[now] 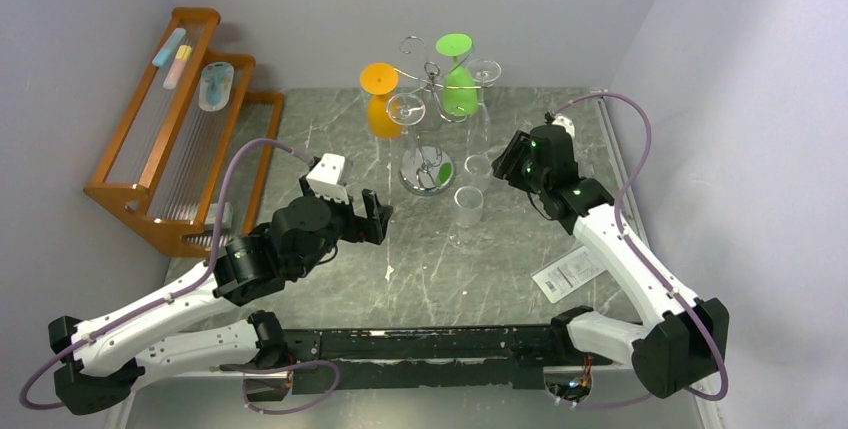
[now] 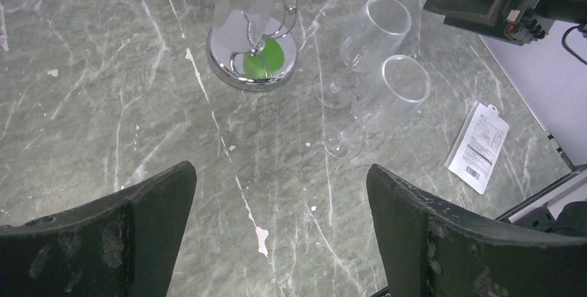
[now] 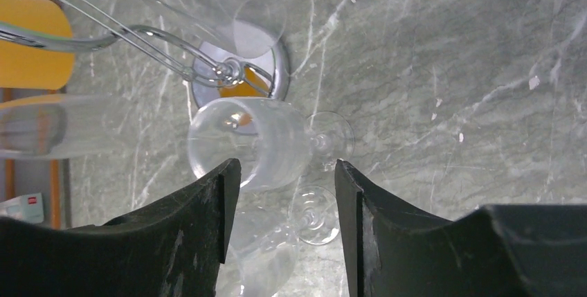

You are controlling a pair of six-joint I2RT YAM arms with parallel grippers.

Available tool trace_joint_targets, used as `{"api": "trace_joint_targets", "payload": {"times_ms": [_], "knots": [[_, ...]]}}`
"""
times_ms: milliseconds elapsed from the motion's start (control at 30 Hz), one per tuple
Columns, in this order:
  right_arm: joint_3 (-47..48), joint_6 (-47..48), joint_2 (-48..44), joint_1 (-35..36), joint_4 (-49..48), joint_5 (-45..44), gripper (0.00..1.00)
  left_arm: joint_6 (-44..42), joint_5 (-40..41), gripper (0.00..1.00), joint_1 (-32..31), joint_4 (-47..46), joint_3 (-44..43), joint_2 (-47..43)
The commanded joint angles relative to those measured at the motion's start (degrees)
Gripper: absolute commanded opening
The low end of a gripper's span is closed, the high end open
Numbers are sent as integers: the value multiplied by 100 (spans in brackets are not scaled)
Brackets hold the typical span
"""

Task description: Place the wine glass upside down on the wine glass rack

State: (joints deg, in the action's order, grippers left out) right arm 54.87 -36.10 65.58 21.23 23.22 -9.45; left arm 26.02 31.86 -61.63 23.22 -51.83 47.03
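The chrome wire wine glass rack [image 1: 430, 77] stands at the table's back centre on a round shiny base [image 1: 427, 172]. An orange glass [image 1: 379, 99], a green glass [image 1: 459, 81] and clear glasses hang upside down from it. Two clear wine glasses stand upright just right of the base, one farther back [image 1: 478, 166] and one nearer [image 1: 468, 206]. Both show in the left wrist view [image 2: 377, 30], [image 2: 394, 89]. My right gripper [image 1: 505, 162] is open, right next to the farther glass [image 3: 249, 141], touching nothing. My left gripper [image 1: 377, 216] is open and empty over bare table [image 2: 280, 172].
A brown wooden stepped rack [image 1: 170, 139] with a few items stands at the back left. A white label card [image 1: 567, 274] lies at the front right, also in the left wrist view [image 2: 479, 146]. Walls close the table on three sides.
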Motion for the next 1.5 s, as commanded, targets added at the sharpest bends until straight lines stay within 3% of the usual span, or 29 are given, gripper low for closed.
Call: {"api": "trace_joint_targets", "payload": {"times_ms": [0,367,433,567,800,1067,1467], "knots": [[179,119,-55,52,-53,131,55,97,84,97,-25,167,-147,-41],[548,419,877,273,-20,-137,53,243,-27,97,-25,317,-280,124],[638,527,1022,276,106,-282,47,249,-45,97,-25,291,-253,115],[986,779,1343,355,576,-662,25,255,-53,97,-25,288,-224,107],[1098,885,1194,536,871,-1378,0,-186,-47,97,-25,-21,3,-79],[1195,806,624,670,1326,-2205,0,-128,-105,97,-25,-135,-25,-92],[751,578,-1796,672,903,-2387,0,541,-1063,97,-26,-616,-345,197]]}}
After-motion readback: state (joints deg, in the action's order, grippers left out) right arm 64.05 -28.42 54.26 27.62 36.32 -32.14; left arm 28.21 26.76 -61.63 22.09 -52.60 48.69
